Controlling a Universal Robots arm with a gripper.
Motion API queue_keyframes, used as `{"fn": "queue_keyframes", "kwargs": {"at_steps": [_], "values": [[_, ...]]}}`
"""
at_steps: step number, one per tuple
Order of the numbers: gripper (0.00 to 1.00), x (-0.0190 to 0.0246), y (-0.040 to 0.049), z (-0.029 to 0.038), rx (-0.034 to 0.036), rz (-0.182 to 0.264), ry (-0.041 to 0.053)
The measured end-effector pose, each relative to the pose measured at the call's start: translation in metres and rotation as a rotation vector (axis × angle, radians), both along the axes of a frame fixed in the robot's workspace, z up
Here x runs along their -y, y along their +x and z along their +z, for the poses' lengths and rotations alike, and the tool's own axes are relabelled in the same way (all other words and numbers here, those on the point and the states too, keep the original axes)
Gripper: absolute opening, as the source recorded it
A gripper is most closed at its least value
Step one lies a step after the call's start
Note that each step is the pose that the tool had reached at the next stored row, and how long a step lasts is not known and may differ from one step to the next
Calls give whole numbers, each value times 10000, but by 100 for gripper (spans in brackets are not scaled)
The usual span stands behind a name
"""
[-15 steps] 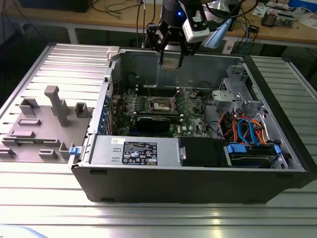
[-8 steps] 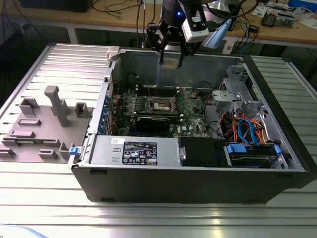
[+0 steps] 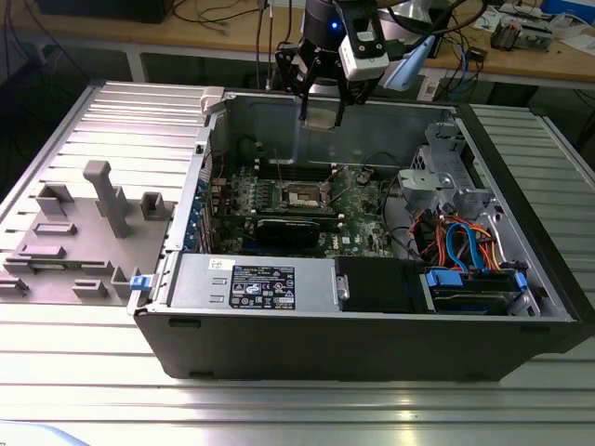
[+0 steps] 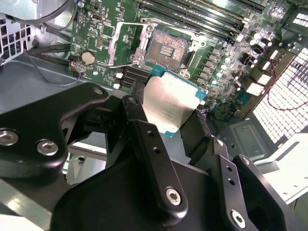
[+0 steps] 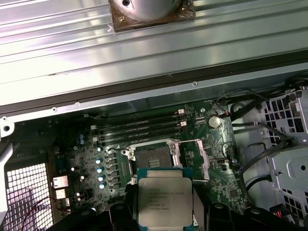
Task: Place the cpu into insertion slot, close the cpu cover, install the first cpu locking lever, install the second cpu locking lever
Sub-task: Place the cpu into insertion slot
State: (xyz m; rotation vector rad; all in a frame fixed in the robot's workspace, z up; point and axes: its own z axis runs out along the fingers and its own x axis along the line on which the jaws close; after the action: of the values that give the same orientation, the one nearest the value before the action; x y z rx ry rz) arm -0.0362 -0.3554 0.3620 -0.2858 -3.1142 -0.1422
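Above case [image 3: 372, 344] | tool [image 3: 323, 110] clamped on cpu [image 4: 171, 103], well clear of socket [image 4: 166, 50] | socket bare, cover [image 4: 114, 48] stands open | placing not done; closing and locking left to do.

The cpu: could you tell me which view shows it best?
The first wrist view: the cpu faces the camera squarely, held in the tool. The second wrist view shows it tilted, partly hidden. The exterior view shows a small pale square.

The gripper [image 4: 166, 113] is hiding two clamped edges of the cpu [image 4: 171, 96] in the second wrist view, and the picture's edge is cutting off one end of it in the first wrist view.
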Motion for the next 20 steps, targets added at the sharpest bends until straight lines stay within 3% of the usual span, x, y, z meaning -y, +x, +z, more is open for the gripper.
{"fn": "queue_keyframes", "kwargs": {"at_steps": [20], "values": [[54,0,0,0,0,-226,-1]]}}
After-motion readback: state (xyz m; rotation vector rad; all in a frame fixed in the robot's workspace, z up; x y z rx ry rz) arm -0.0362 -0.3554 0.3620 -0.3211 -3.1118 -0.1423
